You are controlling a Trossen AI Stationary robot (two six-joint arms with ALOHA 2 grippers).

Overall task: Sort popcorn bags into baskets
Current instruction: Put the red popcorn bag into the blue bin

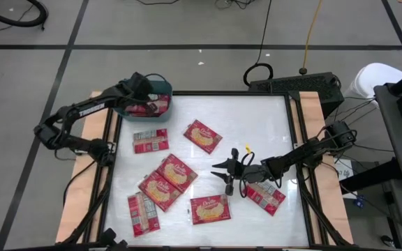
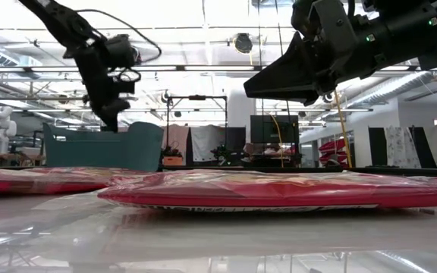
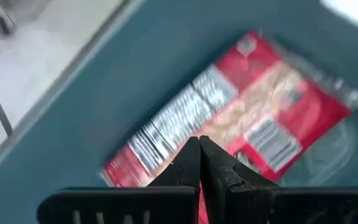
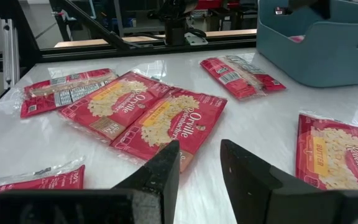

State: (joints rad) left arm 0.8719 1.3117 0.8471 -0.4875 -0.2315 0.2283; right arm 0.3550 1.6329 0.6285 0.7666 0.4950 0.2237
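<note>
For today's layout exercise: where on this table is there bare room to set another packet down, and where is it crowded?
Free: the far right part of the table, between the lone popcorn bag and the right edge, beyond the right gripper. Crowded: the near left, where overlapping bags cluster. The basket corner is taken by the left gripper.

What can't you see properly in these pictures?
- High view: the left gripper covers part of the teal basket, so the bags inside can't be counted.
- Left wrist view: lettering on the popcorn bag in the basket is blurred.
- Low view: one near bag blocks those behind.
</note>
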